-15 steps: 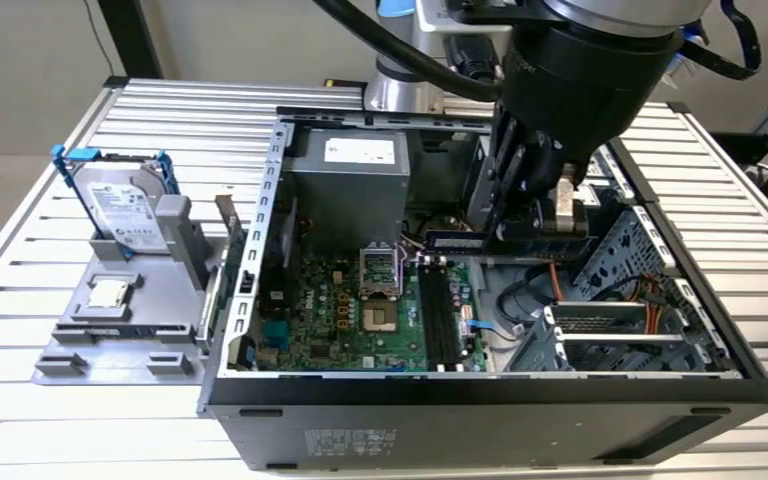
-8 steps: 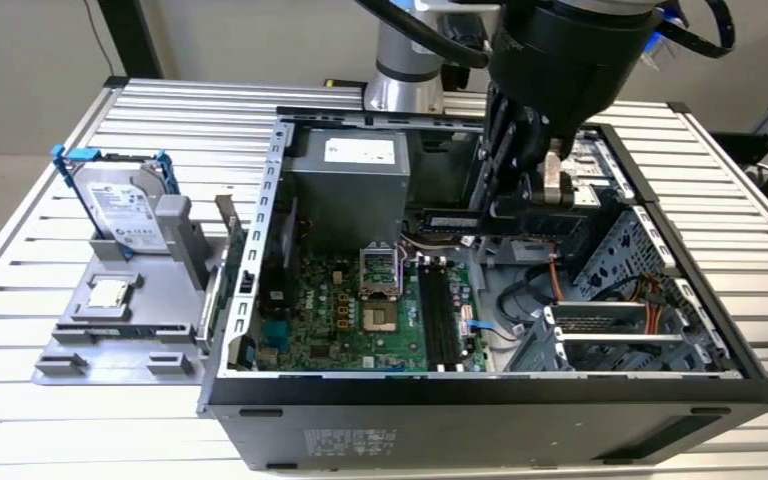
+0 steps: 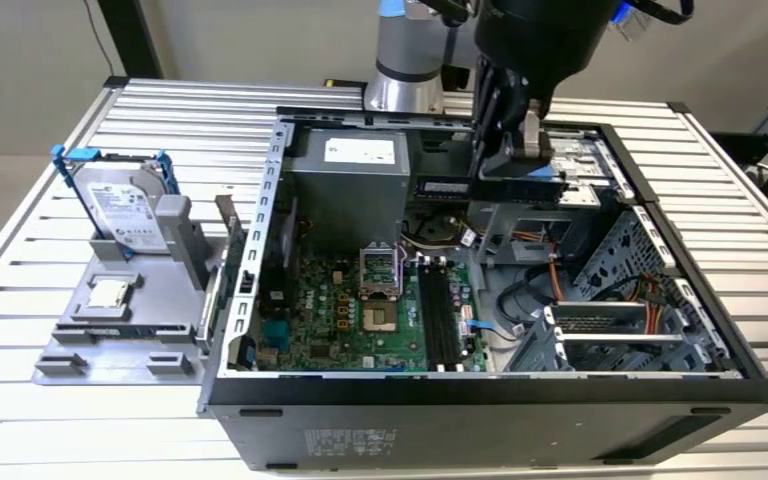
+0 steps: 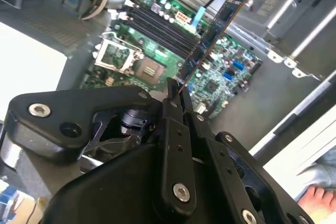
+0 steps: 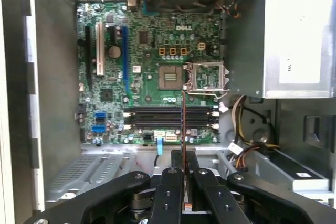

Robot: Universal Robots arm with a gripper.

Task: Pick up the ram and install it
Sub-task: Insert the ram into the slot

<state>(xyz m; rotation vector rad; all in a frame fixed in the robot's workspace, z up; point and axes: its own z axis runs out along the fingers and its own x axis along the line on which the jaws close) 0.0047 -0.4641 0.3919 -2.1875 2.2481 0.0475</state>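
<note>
Exterior view: end effector vertical, clamping ram.

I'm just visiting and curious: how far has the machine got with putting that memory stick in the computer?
Pickup is done: the gripper grips the memory stick above the open computer case. Fitting is left: the black slots on the green board are empty.

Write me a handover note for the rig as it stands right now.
Gripper: shut on the ram.
Ram: held in the air above the open case, over the motherboard, clear of the memory slots.
Done: ram picked up.
Left: ram not yet seated in a slot.
</note>
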